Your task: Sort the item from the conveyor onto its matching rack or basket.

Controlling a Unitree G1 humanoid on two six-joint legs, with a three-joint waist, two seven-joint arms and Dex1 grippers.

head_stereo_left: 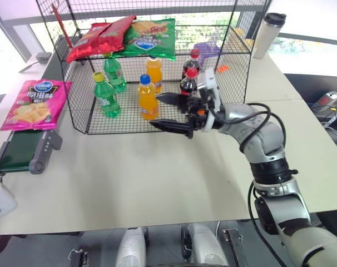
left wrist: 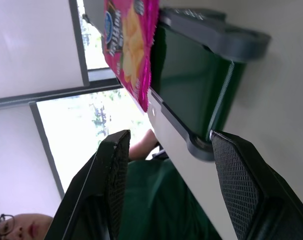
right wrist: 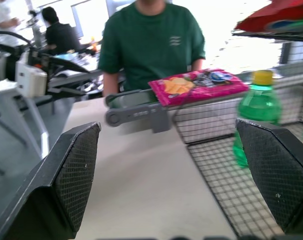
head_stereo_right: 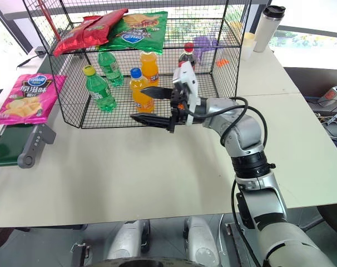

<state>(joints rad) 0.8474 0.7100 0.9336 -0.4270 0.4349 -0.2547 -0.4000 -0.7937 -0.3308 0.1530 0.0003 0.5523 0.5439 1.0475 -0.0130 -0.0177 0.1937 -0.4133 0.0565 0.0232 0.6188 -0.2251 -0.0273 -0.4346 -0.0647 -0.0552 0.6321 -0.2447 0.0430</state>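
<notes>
The item, a flat magenta-pink crisp bag point(head_stereo_left: 35, 104), lies face up on the dark green conveyor point(head_stereo_left: 18, 151), a little back from its grey end roller and just left of the rack. The black wire rack point(head_stereo_left: 79, 119) stands at the table's back. My right gripper point(head_stereo_left: 168, 113) hovers open in front of the rack's lower opening, pointing left toward the bag point(right wrist: 201, 84), with nothing between its fingers. In the left wrist view my left gripper point(left wrist: 174, 175) is open and empty, facing the conveyor's end point(left wrist: 191, 85) and the bag point(left wrist: 129, 45) from the side.
On the rack's lower floor stand green bottles point(head_stereo_left: 105, 94), orange bottles point(head_stereo_left: 148, 97) and cola bottles point(head_stereo_left: 189, 78). Red snack bags point(head_stereo_left: 99, 34) and a green snack bag point(head_stereo_left: 152, 36) lie on the upper shelf. A tumbler point(head_stereo_left: 268, 33) stands back right. A person in a green shirt point(right wrist: 151, 45) stands behind the conveyor.
</notes>
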